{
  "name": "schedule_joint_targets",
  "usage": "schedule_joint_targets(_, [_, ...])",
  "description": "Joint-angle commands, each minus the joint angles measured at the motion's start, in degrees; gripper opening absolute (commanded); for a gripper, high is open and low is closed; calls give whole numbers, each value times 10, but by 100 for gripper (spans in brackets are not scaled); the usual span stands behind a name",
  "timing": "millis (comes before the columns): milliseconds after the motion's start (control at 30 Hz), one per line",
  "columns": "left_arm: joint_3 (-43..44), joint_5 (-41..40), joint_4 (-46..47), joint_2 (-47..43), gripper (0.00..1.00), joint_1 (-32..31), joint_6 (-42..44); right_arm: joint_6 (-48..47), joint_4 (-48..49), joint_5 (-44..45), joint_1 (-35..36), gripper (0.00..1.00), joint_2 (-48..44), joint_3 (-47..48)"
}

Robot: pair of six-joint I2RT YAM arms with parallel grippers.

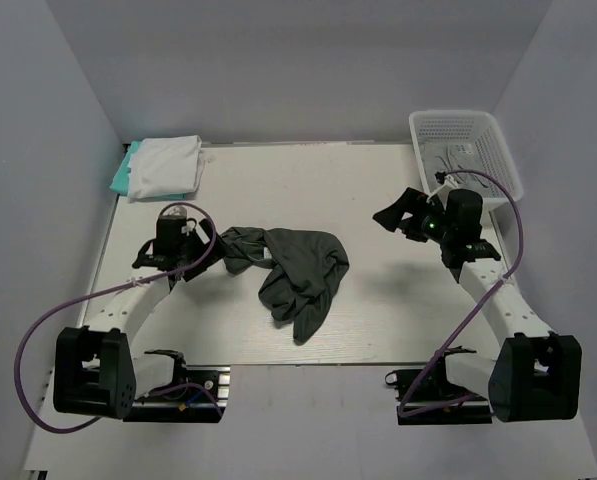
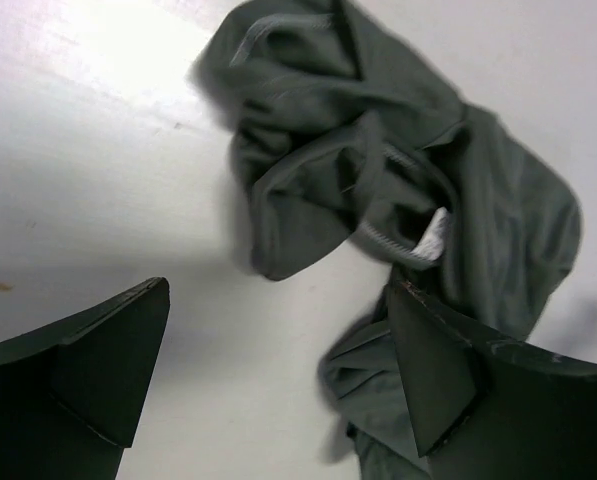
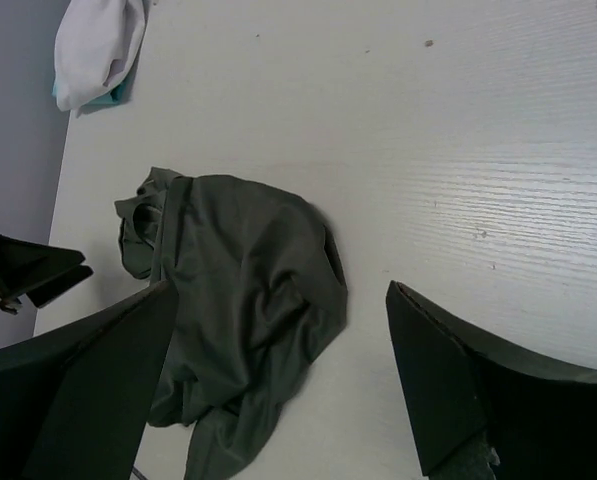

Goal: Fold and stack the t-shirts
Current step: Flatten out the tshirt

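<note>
We find the charcoal t-shirt (image 1: 296, 272) crumpled mid-table (image 1: 378, 310), ungrasped. Left gripper (image 1: 208, 242) stands released just beside it; right gripper (image 1: 390, 214) released, well apart. White t-shirt (image 1: 166, 165) lies atop teal t-shirt (image 1: 121, 178), far-left corner.

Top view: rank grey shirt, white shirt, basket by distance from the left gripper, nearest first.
1. Grey shirt: crumpled mid-table, right beside the left gripper.
2. White shirt: folded, far-left corner.
3. Basket: far-right corner, across the table.

Dk grey tee (image 1: 303, 270), wht tee (image 1: 168, 165)
</note>
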Motion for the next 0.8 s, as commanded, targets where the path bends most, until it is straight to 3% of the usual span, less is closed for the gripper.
schedule_joint_targets(0, [-46, 5, 49, -25, 100, -2, -2, -21, 31, -41, 7, 90, 18, 20])
schedule_joint_targets(167, [-58, 21, 60, 20, 100, -2, 3, -68, 26, -160, 21, 90, 97, 52])
schedule_joint_targets(333, [-63, 39, 123, 54, 99, -2, 3, -100, -5, -19, 71, 90, 141, 73])
schedule_joint_targets(433, [-63, 39, 139, 72, 92, -8, 3, -125, -47, 4, 98, 90, 176, 103])
schedule_joint_targets(567, [-63, 45, 170, 106, 64, -14, 3, -139, -61, 46, 149, 90, 260, 148])
schedule_joint_targets(633, [-58, 45, 175, 130, 55, -20, 3, -142, -83, 79, 170, 90, 288, 182])
schedule_joint_targets(667, [-58, 45, 175, 137, 46, -20, 3, -142, -81, 79, 173, 90, 324, 185])
schedule_joint_targets(733, [-40, 45, 175, 155, 36, -20, 3, -135, -62, 70, 181, 90, 338, 183])
schedule_joint_targets(767, [-34, 50, 168, 160, 25, -25, 9, -130, -49, 72, 183, 90, 352, 182])
